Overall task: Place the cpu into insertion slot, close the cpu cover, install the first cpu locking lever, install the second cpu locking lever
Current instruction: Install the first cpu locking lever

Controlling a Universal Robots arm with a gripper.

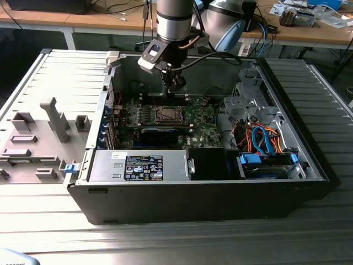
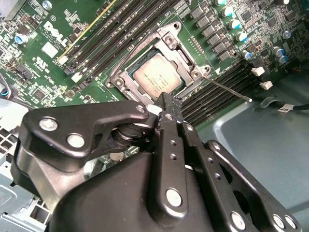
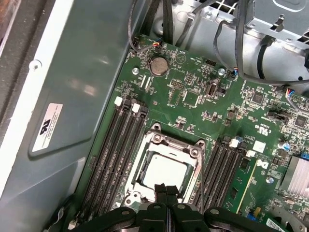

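Closest to the lens, the claw (image 3: 166, 188) had its two fingers pressed together with nothing between them, and its tips hid one edge of the chip (image 3: 165, 170). That chip sat in the socket on the green board (image 3: 183, 116), the silvery cover (image 3: 175, 140) lying flat around it. From the second wrist view a thin lever (image 2: 229, 89) stuck out beside the socket. In the exterior view the arm (image 1: 174, 22) hung over the open computer case (image 1: 220, 204); the chip was small but could be made out there.
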